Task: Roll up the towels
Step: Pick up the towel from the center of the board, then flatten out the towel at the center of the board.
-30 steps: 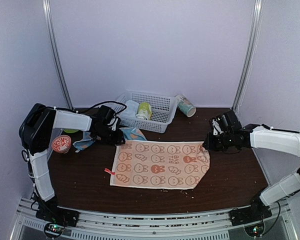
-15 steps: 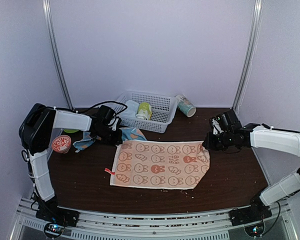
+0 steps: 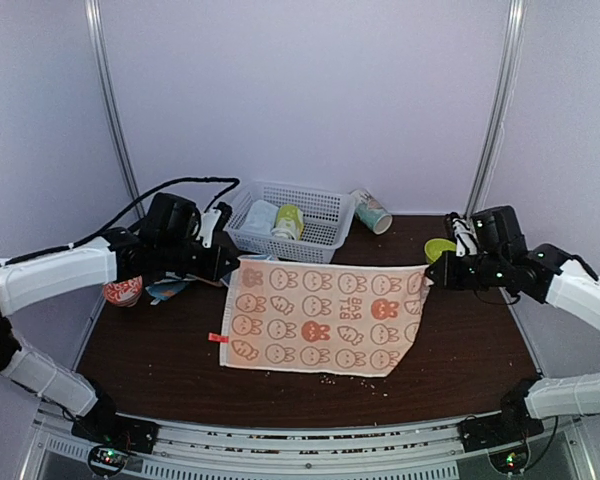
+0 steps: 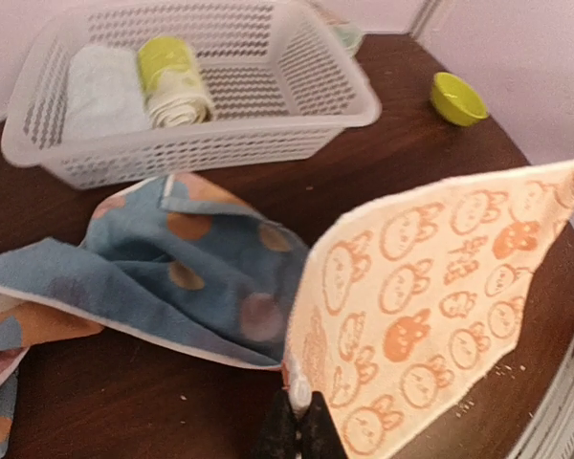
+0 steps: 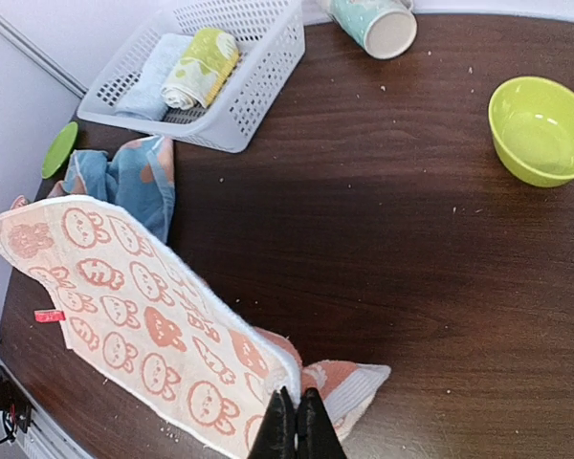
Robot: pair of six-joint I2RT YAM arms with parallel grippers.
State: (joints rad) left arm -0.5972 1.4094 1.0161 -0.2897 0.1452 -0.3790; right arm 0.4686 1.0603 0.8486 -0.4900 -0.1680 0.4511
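The peach-orange towel (image 3: pixel 325 315) with cartoon rabbit prints has its far edge raised off the table, while its near edge still rests on the wood. My left gripper (image 3: pixel 232 265) is shut on the towel's far left corner, which shows pinched between the jaws of the left gripper (image 4: pixel 299 406). My right gripper (image 3: pixel 430 280) is shut on the far right corner, and here the peach towel (image 5: pixel 143 306) slopes away from the right gripper (image 5: pixel 297 402). The light blue spotted towel (image 4: pixel 191 277) lies crumpled behind the left corner.
A white basket (image 3: pixel 320 240) at the back holds a pale rolled towel (image 5: pixel 148 81) and a yellow-green rolled one (image 5: pixel 203 67). A cup (image 3: pixel 370 212) lies beside it. A green bowl (image 5: pixel 540 129) sits at right, a red-white bowl (image 3: pixel 123 290) and a green plate (image 5: pixel 59 148) at left.
The left gripper has shut on the peach towel's far left corner. Both arms have risen, lifting the towel's far edge off the table and stretching it between them.
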